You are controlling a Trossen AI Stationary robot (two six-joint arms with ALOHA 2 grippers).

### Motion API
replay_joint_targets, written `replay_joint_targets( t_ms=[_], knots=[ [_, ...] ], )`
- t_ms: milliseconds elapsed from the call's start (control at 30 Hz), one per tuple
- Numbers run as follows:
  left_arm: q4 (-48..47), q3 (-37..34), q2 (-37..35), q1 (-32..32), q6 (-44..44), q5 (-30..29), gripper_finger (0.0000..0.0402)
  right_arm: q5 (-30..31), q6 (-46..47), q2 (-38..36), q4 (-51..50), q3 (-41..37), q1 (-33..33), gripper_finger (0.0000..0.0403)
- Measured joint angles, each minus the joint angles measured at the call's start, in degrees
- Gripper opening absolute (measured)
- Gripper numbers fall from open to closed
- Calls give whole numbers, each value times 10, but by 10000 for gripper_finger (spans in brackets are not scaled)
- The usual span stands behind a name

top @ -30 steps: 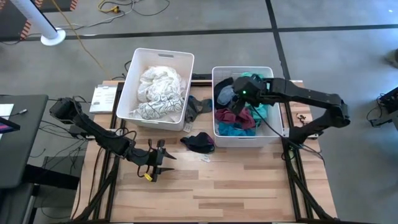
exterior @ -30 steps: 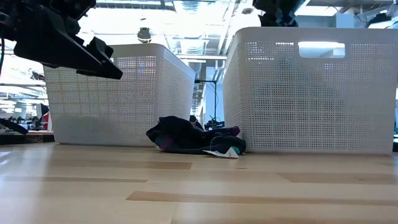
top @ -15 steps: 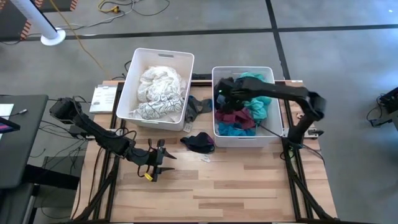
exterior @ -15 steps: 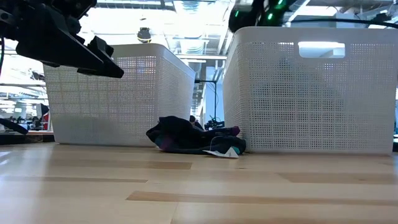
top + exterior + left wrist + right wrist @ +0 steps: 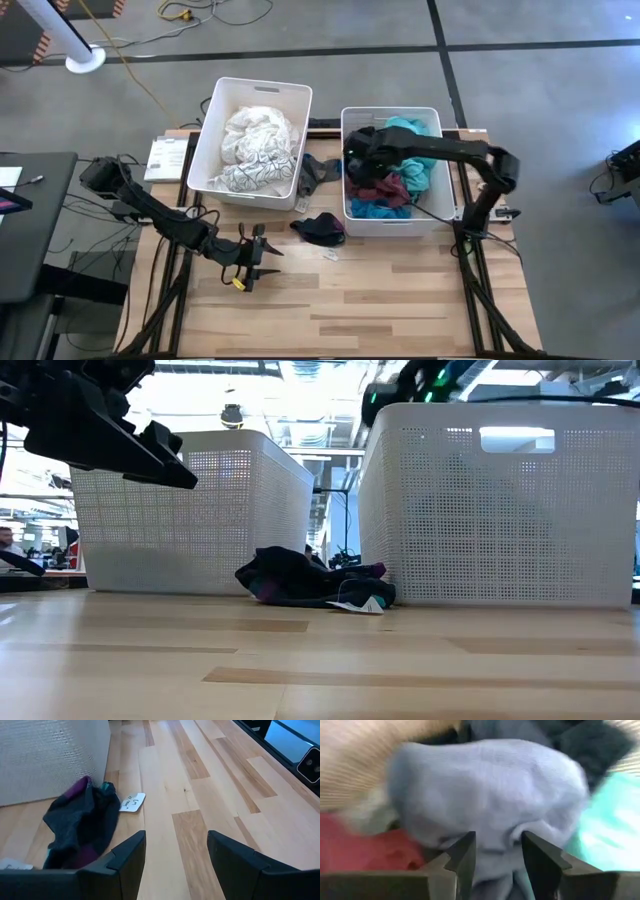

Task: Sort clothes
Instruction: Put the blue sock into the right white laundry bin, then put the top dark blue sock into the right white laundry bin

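Two white bins stand side by side at the table's far part. The left bin (image 5: 205, 150) holds white and patterned clothes (image 5: 258, 140). The right bin (image 5: 440, 215) holds teal, maroon and dark clothes (image 5: 395, 185). My right gripper (image 5: 358, 158) reaches down into the right bin's far left part, its fingers open around a fold of a pale blue-grey garment (image 5: 485, 785). A dark garment (image 5: 320, 228) lies on the table in front of the bins. My left gripper (image 5: 260, 247) hovers open over the table's near left, the dark garment (image 5: 80, 825) ahead of it. My right gripper comes from above, slanting down, into the pile in the right bin. A ridge of the blue-grey garment (image 5: 495, 857) stands between its two fingers (image 5: 465, 852) and meets both. The garment rests on the other clothes. One layer or several, I cannot tell.
Another dark garment (image 5: 318, 172) lies in the gap between the two bins. A white tag (image 5: 132, 801) lies on the boards beside the dark garment. A paper sheet (image 5: 165, 158) sits at the left bin's outer side. Bare wooden boards (image 5: 400, 290) fill the table's near half.
My right gripper has dropped from above the right bin down into it, moving toward the bin's left wall and tipping to point more steeply down. The clothes in both bins and on the table lie as before.
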Motion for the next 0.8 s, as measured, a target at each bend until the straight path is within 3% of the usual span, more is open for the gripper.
replay_joint_targets(
  t_ms=[267, 467, 800],
  knots=[
    [19, 0, 0, 26, 32, -1, 206, 0, 36, -152, 10, 0, 43, 166],
    [17, 0, 0, 62, 59, -11, 206, 0, 47, -242, 34, 0, 124, 166],
    [14, 0, 8, 117, 75, 7, 206, 2, 47, -280, 73, 0, 306, 166]
  ],
)
